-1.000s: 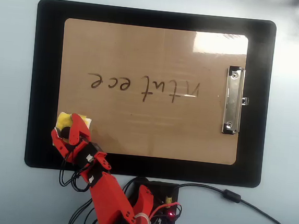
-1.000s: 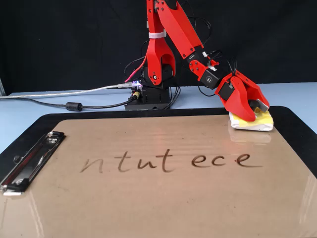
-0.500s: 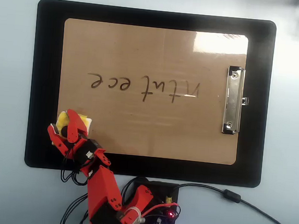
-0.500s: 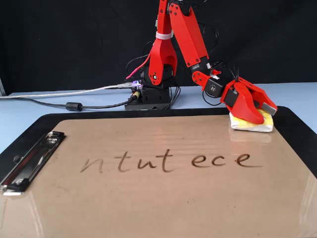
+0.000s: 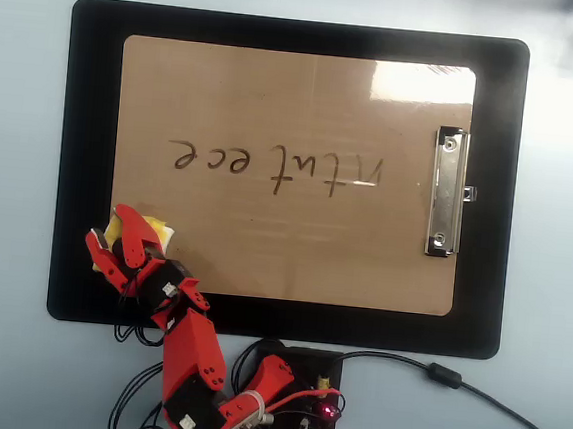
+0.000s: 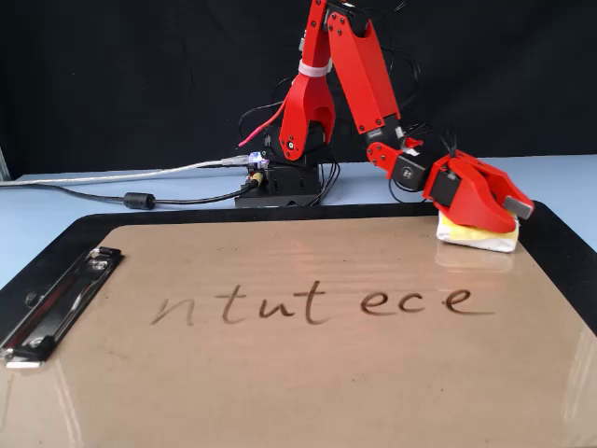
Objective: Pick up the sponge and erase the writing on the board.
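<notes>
Since the earlier frames, gripper (image 5: pixel 107 240) has shifted left and reached slightly farther from the base. Overhead view: claw spread, straddling the sponge (image 5: pixel 164 232) at the lower-left corner of the board (image 5: pixel 297 95); writing (image 5: pixel 276 165) intact mid-board. Fixed view: gripper (image 6: pixel 499 207) low over sponge (image 6: pixel 478 240), far right corner of board (image 6: pixel 280 373); writing (image 6: pixel 317 303) untouched.

1. Both views are bright and evenly lit.
2. White glare sits on the board (image 5: pixel 423 83) near its clip (image 5: pixel 446 191) in the overhead view.
3. The fixed view shows soft reflections on the glossy board (image 6: pixel 298 373); its backdrop is dark.
</notes>
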Robot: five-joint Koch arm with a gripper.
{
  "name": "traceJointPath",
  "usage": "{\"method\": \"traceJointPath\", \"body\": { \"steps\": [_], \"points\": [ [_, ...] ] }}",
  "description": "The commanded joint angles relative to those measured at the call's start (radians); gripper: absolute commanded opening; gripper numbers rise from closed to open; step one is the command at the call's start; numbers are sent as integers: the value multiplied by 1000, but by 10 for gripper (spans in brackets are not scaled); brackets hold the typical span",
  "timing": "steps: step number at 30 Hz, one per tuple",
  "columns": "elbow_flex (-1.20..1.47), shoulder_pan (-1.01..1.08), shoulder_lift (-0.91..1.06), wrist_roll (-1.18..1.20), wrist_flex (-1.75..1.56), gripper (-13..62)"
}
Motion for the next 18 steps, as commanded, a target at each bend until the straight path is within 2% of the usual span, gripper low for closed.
{"method": "traceJointPath", "body": {
  "steps": [1,4,7,11,14,18],
  "points": [
    [9,-6,34,5,3,170],
    [71,21,103,38,9,69],
    [158,83,193,81,17,5],
    [238,110,273,110,28,-12],
    [278,137,334,112,54,-82],
    [290,170,351,110,66,-82]
  ]
}}
